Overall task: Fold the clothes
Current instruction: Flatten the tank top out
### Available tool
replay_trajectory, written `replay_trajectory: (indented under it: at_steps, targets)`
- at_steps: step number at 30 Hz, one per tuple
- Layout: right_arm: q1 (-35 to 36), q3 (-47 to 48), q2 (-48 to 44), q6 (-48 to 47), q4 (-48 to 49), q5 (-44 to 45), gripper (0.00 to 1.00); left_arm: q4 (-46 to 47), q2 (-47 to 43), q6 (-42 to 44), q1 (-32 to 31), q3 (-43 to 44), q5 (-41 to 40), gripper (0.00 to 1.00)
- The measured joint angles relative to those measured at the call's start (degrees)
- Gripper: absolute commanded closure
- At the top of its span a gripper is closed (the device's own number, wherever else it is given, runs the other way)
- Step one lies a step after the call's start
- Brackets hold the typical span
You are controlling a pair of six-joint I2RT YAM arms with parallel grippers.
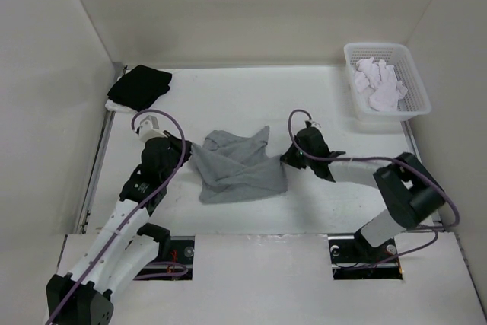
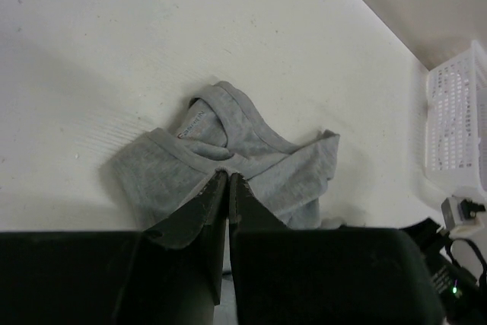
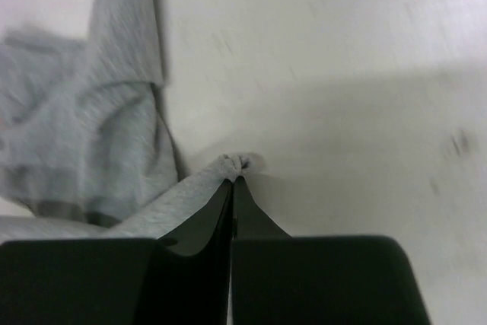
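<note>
Item: grey tank top (image 1: 240,165), crumpled mid-table (image 1: 319,104). Likely soft, light, limp knit, best taken at hems or straps. Left gripper (image 2: 228,176) is closed on its left edge. Right gripper (image 3: 234,180) is pinched shut on a right-edge corner. Black garment (image 1: 139,85) at far-left corner; basket (image 1: 411,74) of white cloths (image 1: 378,85) at far-right corner. Neither obstructs.
</note>
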Motion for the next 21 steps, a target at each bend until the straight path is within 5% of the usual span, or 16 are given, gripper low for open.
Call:
replay_trajectory:
  at_steps: [3,7,9,13,16,21]
  targets:
    - [-3.26,8.52,7.08,-1.18,3.06,-1.9,0.95,1.51,1.57,-0.37,0.0,0.0,-0.02,0.99]
    - [-7.17,19.04,11.98,-2.21,3.91,-3.41,0.62,3.89,5.07,-1.09,-0.42,0.02,-0.04,0.99]
    - [-8.41,18.58,10.16,-2.99,5.07,-2.84,0.52,4.44,6.1,-1.33,-0.66,0.02,-0.04,0.99]
    - [-8.68,5.9,-1.01,-3.74,6.27,-1.03,0.48,5.77,5.7,-1.42,-0.2,-0.24,0.02,0.99]
    - [-8.63,-2.73,-6.97,-3.78,7.02,-0.72,0.55,6.34,5.11,-1.42,0.76,-1.53,0.02,0.99]
    - [-8.92,-5.14,-4.09,-3.93,9.84,-4.28,0.54,6.29,5.31,-1.42,1.25,-3.06,0.35,0.98]
